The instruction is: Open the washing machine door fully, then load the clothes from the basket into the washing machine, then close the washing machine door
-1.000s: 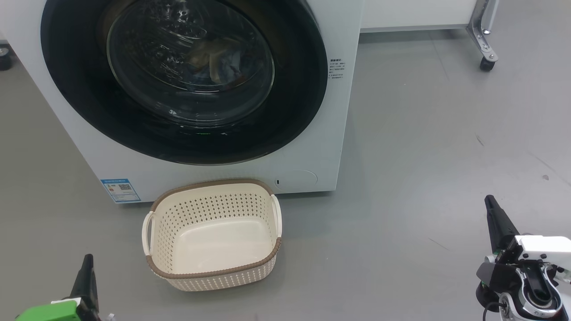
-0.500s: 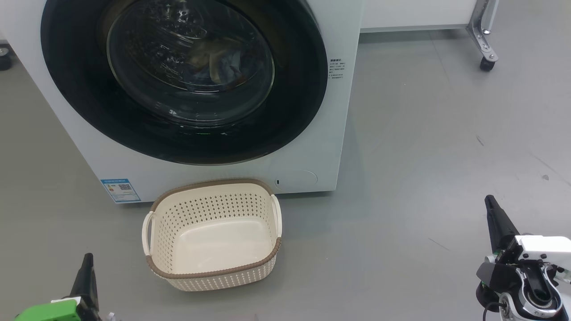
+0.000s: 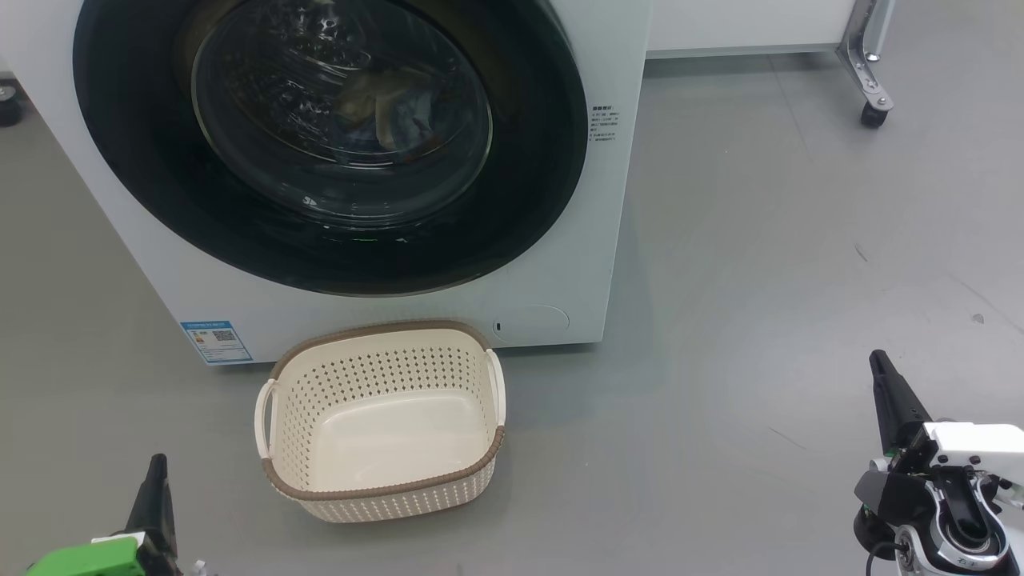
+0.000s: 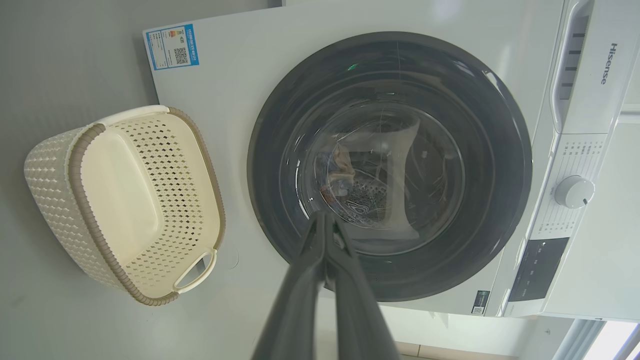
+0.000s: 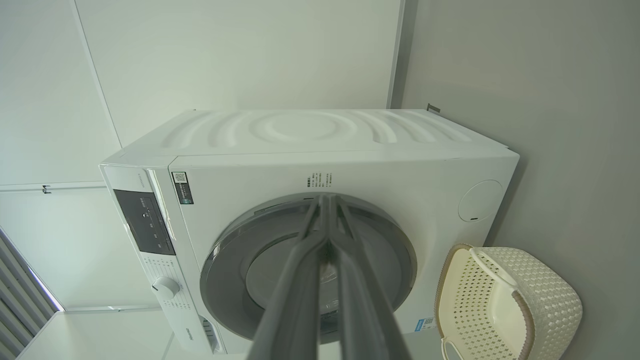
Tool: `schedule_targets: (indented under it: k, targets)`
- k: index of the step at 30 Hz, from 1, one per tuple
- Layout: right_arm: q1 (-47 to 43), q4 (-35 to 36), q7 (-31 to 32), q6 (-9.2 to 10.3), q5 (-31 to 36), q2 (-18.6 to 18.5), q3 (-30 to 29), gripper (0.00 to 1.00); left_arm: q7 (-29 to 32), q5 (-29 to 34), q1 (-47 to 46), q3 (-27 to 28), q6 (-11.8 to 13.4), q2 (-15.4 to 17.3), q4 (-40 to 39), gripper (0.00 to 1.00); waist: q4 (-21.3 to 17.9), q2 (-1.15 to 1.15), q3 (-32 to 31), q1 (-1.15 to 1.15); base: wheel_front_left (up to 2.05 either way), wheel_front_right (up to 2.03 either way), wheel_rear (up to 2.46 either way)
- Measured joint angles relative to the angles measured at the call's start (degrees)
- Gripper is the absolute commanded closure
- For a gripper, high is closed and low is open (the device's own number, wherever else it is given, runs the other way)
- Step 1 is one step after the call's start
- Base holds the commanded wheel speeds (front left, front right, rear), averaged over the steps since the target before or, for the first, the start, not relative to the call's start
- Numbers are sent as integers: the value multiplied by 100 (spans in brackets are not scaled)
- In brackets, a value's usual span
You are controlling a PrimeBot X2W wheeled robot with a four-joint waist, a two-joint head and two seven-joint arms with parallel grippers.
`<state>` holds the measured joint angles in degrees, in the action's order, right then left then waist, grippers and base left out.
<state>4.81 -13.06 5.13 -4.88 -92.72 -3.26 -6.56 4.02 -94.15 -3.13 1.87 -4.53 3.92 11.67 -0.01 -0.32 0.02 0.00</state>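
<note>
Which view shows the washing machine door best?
Left wrist view: the washing machine door, shut, shows nearly whole, face-on. Head view crops its top; right wrist view shows it at a slant, partly behind the right gripper.

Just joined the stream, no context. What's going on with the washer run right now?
Nothing is being handled. The washing machine door sits closed on the washing machine, and the clothes show through its glass, inside the drum. The basket stands empty on the floor in front of the machine. The left gripper and right gripper are both shut, hold nothing and sit low, apart from basket and machine. It looks like loading is done.
</note>
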Motion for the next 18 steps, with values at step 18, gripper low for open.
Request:
schedule_targets:
  k: [18]
  targets:
    - [0, 0, 0, 0, 0, 0, -3, 100, 0, 0, -12, 2, -1, -1, 13, 100, 0, 0, 0, 0, 0, 0, 0]
